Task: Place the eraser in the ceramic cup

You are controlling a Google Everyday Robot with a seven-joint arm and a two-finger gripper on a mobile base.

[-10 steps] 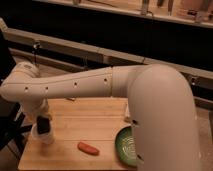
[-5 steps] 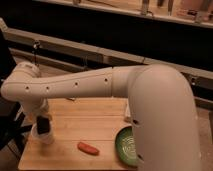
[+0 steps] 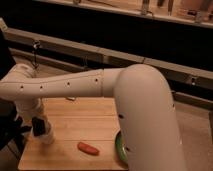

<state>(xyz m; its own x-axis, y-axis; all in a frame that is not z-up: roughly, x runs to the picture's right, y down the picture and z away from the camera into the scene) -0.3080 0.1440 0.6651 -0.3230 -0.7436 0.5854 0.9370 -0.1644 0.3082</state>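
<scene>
The eraser (image 3: pixel 38 126), a small dark block, shows at the left, where the wooden table (image 3: pixel 85 122) and the white ceramic cup (image 3: pixel 47 137) are. My gripper (image 3: pixel 36 116) hangs from the wrist at the far left, over the cup. Its lower end merges with the dark block, so I cannot tell whether it touches the eraser. The white arm reaches across the view from the right.
An orange-red carrot-like thing (image 3: pixel 88 148) lies near the table's front middle. A flat green dish (image 3: pixel 119 146) sits at the front right, half hidden by the arm. A dark shelf and rail run behind the table.
</scene>
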